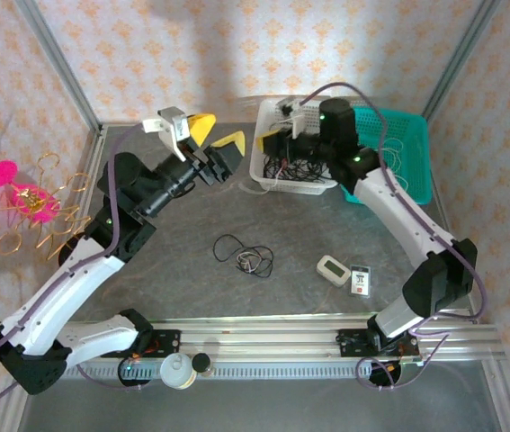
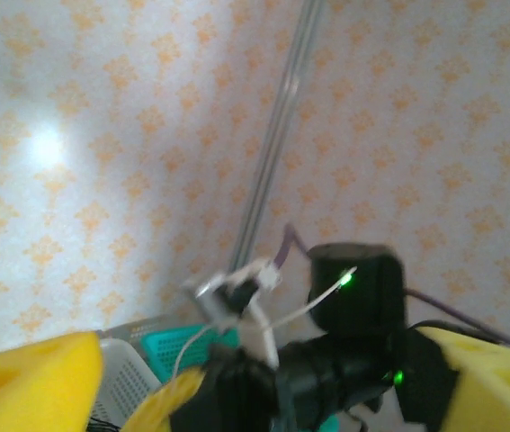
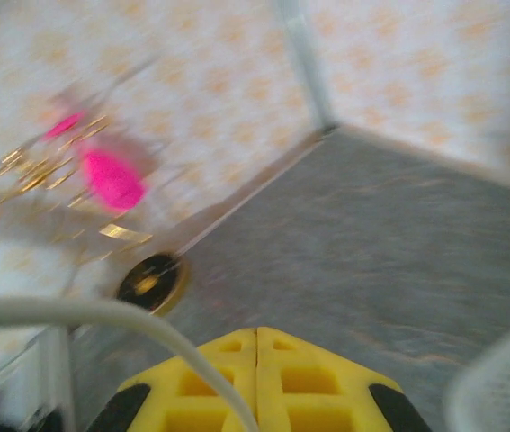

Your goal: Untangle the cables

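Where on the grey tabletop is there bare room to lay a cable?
Bare: the grey tabletop between the black cable coil and the silver front rail, and between that coil and the white plastic basket. Crowded: the basket, full of tangled cables.

Counter (image 1: 192, 288) layout.
Left basket (image 1: 295, 187) beside right basket (image 1: 414, 171) at rear; cables (image 1: 292, 167) in left basket; loose cable (image 1: 241, 254) before them.

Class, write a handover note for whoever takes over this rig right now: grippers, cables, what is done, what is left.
Left gripper: open, empty, raised above the table.
Right gripper: shut, over the white basket; I cannot tell whether it pinches a cable.
Cables: black tangle in the white basket; one black cable lies loose on the table.
Done: apparently that one cable is out.
Left: the tangle in the basket.
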Action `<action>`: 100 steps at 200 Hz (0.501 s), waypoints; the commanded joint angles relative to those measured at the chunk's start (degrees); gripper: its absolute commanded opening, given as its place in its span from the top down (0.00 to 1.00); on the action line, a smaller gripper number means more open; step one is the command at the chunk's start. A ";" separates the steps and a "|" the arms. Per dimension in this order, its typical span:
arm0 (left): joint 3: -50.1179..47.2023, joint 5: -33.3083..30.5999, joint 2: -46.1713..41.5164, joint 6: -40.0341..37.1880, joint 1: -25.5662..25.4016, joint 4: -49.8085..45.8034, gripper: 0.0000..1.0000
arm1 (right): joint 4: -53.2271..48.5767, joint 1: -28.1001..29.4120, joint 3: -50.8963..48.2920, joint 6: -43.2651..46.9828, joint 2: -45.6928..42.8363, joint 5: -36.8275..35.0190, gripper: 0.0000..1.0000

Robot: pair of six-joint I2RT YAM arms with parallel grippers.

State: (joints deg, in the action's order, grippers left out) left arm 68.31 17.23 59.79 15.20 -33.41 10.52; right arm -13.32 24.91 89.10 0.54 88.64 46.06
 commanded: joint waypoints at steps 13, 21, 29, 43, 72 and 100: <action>-8.22 -2.25 -4.66 1.17 -0.45 5.89 0.06 | -11.77 -7.11 12.39 -1.64 -0.85 -27.86 1.00; -9.93 -1.75 -5.50 1.35 -0.43 5.59 0.08 | -13.31 -9.19 14.61 -0.80 0.51 -33.96 1.00; -11.79 -1.33 -6.39 1.70 -0.44 5.29 0.10 | -14.84 -11.73 16.83 -0.25 2.44 -37.98 1.00; -15.19 -1.40 -8.20 2.52 -0.45 5.26 0.12 | -18.02 -17.04 21.82 0.13 6.94 -41.01 1.00; -20.80 -2.44 -11.58 4.88 -0.49 5.03 0.13 | -21.22 -25.60 29.71 -0.73 16.33 -41.05 1.00; -23.76 -2.25 -12.33 6.42 -0.45 4.23 0.14 | -23.73 -28.92 33.69 -0.80 24.95 -41.88 1.00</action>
State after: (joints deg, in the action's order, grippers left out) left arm 46.41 15.59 48.56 19.16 -33.41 13.10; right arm -30.33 -2.90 120.38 -0.01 107.00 8.19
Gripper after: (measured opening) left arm 0.861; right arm 0.053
